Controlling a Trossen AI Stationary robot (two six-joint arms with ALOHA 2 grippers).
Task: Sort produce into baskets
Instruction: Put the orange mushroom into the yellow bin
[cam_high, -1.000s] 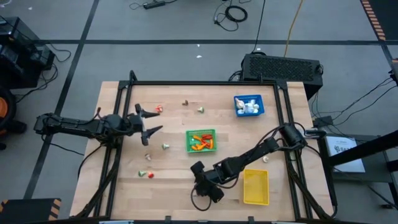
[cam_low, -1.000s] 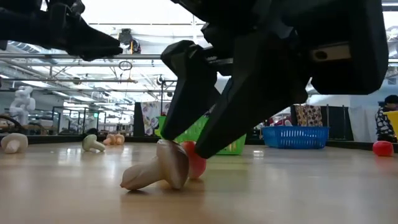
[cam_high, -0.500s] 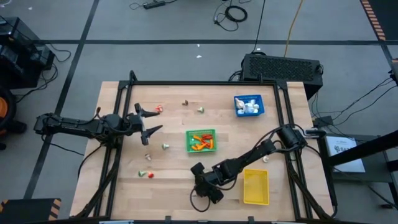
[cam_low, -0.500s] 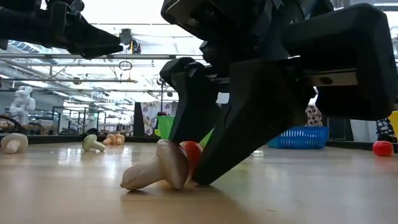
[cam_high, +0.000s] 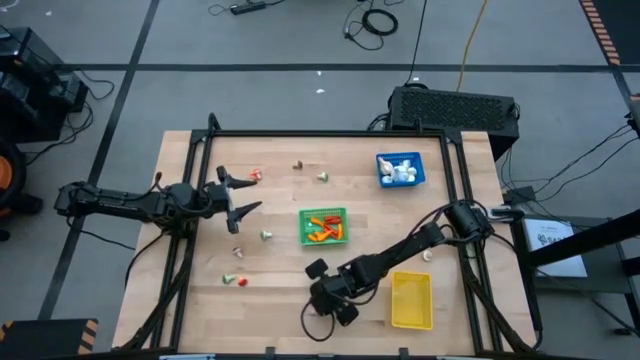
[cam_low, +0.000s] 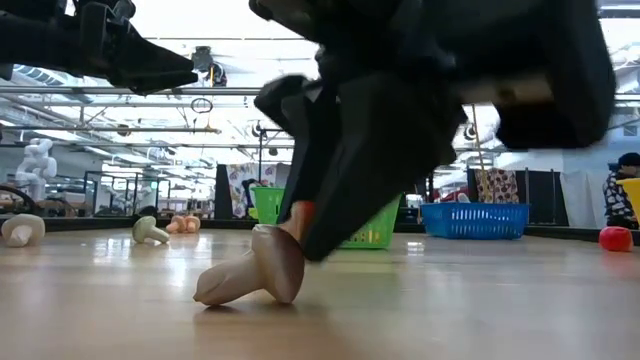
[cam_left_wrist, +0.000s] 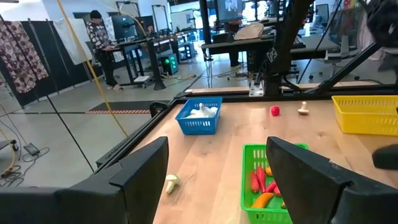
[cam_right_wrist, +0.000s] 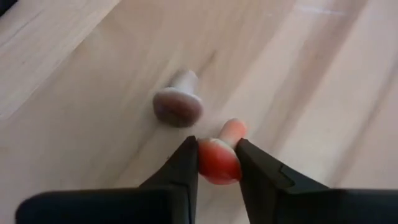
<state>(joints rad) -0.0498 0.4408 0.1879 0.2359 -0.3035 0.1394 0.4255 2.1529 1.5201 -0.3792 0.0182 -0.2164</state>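
Now | right gripper (cam_right_wrist: 217, 163) pinching red piece (cam_right_wrist: 219, 163) | mushroom (cam_right_wrist: 178, 104) just beside: you could knock it | left gripper (cam_high: 240, 196) spread, waiting

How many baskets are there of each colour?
Blue basket: 1
Green basket: 1
Yellow basket: 1
Total: 3

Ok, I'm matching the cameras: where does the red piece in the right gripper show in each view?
High: hidden under the right gripper.
Low: red piece glimpsed between the fingers, above the mushroom.
Left wrist: not in it.
Right wrist: red piece clamped between the fingers.
Shared landmark: the mushroom.
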